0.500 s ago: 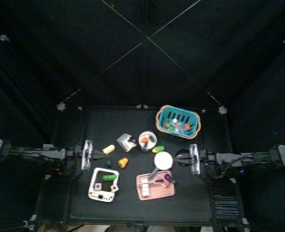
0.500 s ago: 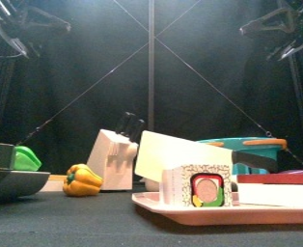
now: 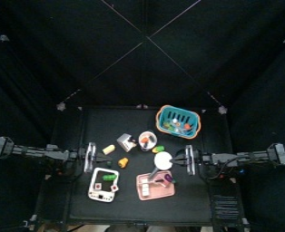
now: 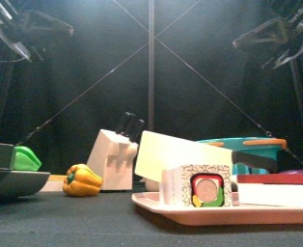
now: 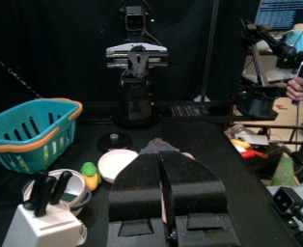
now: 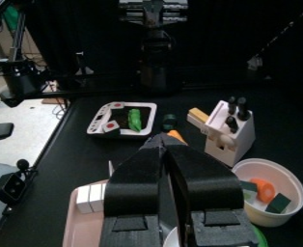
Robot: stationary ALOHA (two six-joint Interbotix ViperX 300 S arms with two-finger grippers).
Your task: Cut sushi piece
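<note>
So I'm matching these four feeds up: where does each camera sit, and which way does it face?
Top: overhead, looking straight down on the table; both arms show.
Front: table height, facing the sushi piece; arms hang behind.
Left wrist: faces the right arm across the table, teal basket at left; shut left gripper below.
Right wrist: faces the knife block; right gripper.
Top and left wrist views share the basket.

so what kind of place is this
Likely a robot lab's test pen: black curtains enclose a small table of toy kitchen items, such as a teal basket and a knife block.
</note>
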